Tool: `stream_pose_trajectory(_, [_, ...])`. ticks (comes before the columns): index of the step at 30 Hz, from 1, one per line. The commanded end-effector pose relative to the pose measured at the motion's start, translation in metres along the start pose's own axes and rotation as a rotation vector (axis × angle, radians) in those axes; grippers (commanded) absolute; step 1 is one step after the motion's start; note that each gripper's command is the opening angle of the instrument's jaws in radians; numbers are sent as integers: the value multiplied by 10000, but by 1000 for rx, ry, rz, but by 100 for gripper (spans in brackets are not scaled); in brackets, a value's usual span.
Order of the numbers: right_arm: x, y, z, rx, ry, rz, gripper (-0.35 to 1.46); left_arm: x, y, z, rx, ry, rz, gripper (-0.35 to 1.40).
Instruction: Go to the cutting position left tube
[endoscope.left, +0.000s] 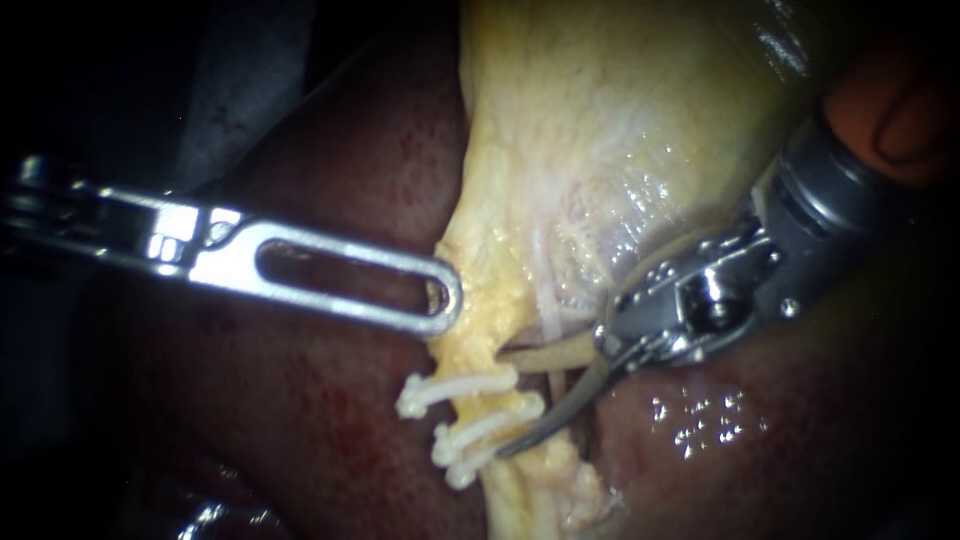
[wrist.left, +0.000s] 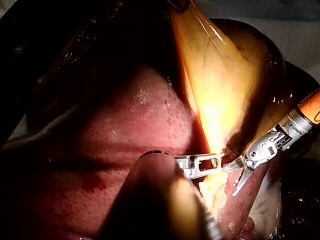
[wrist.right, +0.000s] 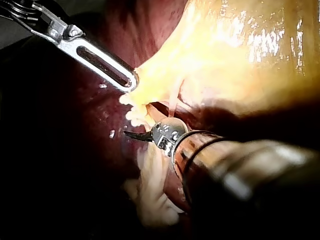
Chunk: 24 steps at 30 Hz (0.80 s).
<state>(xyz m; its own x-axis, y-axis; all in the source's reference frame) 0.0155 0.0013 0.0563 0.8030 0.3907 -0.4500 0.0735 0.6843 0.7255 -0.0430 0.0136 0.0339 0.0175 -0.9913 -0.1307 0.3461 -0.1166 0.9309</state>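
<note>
A pale yellow tube (endoscope.left: 522, 492) runs down from the gallbladder (endoscope.left: 600, 130) and carries three white clips (endoscope.left: 455, 388) across it. My right instrument (endoscope.left: 535, 400) comes in from the upper right, its curved blades open. The lower blade lies beside the clips and the upper one sits at the strands just above them. The left wrist view shows the right instrument's (wrist.left: 231, 181) blades spread in a V. My left instrument (endoscope.left: 445, 300), with a slotted jaw, is shut on the gallbladder's lower edge just above the clips. The right wrist view shows my left instrument's slotted jaw (wrist.right: 131, 80) at that edge.
Dark red liver (endoscope.left: 330, 420) lies all around the tube and under both instruments. Thin pale strands (endoscope.left: 555, 350) cross between the gallbladder's edge and the right instrument's hinge. Wet glints (endoscope.left: 705, 420) show on the liver under the right instrument's shaft.
</note>
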Motion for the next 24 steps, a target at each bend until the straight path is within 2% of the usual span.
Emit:
stream_pose_trajectory(1, [0,0,1,-1,0,-1,100,0,0,0,0,0,0,-35])
stream_pose_trajectory(15, [10,6,12,-3,1,25,96,1,-2,2,-1,-2,-1,-35])
stream_pose_trajectory(24, [5,8,21,8,-10,78,89,1,-2,2,-1,-2,-1,-35])
